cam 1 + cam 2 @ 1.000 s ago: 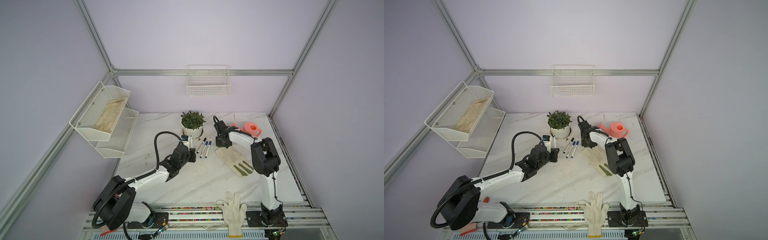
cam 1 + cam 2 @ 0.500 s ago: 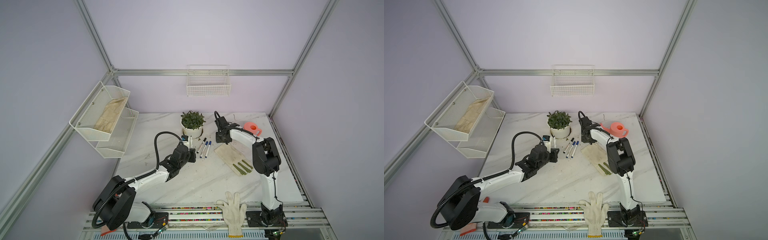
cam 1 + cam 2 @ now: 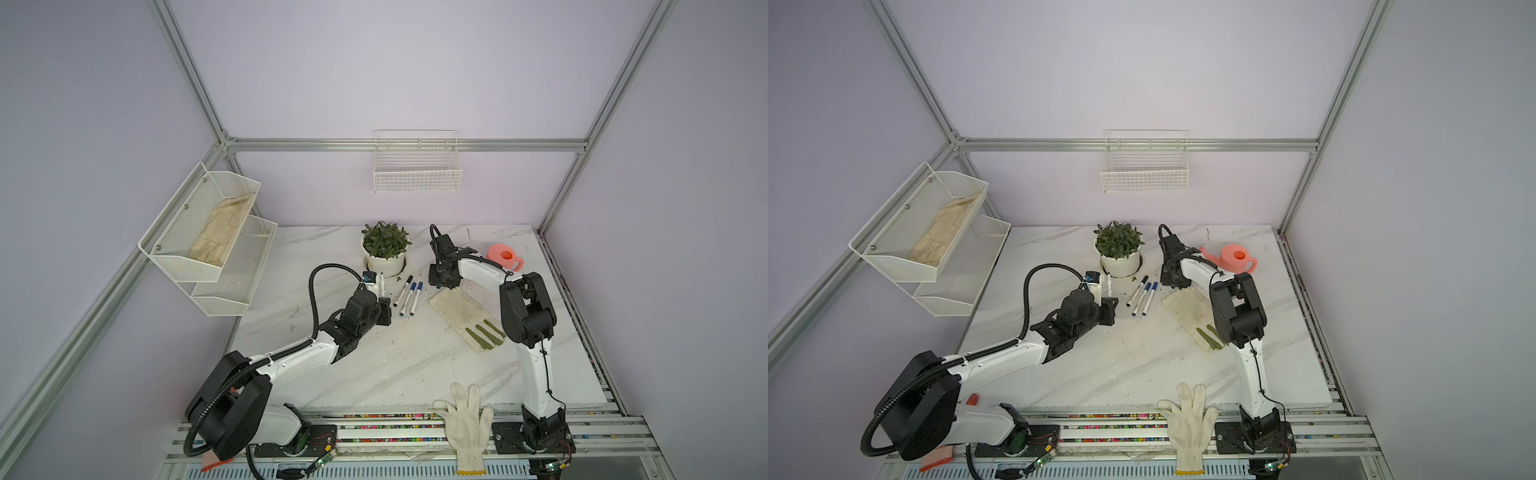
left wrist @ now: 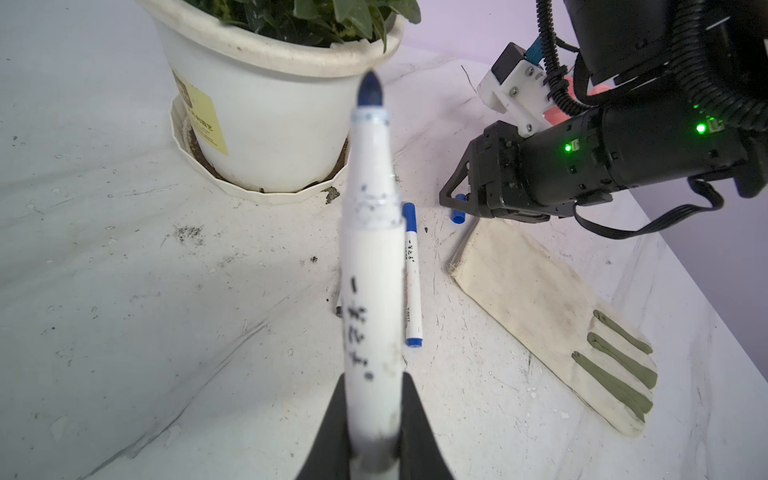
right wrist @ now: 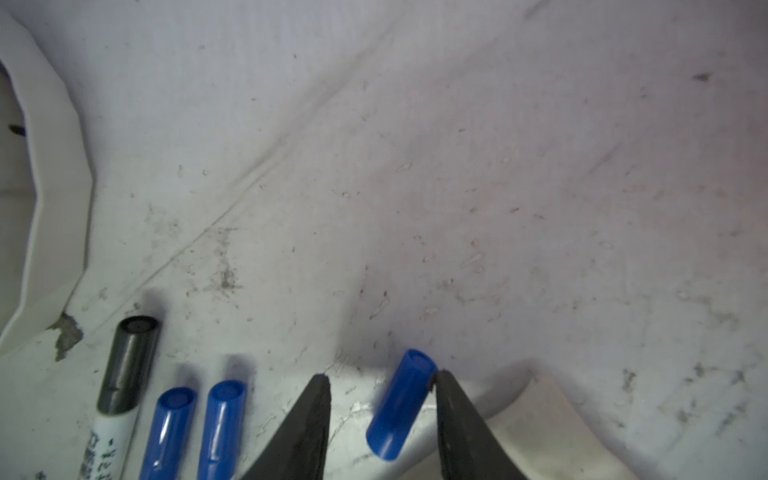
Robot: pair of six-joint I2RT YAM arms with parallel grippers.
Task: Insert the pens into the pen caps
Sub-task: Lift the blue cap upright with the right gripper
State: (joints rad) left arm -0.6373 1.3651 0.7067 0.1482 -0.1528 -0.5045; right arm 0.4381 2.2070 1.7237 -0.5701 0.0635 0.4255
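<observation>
Right tool point(image 5: 381, 375) wider, astride blue cap point(image 5: 399, 409)

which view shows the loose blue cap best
The right wrist view: the cap lies large and sharp between the open jaws of the right gripper. The left wrist view shows it small, at that gripper's tip. In both top views it is too small to make out.
</observation>
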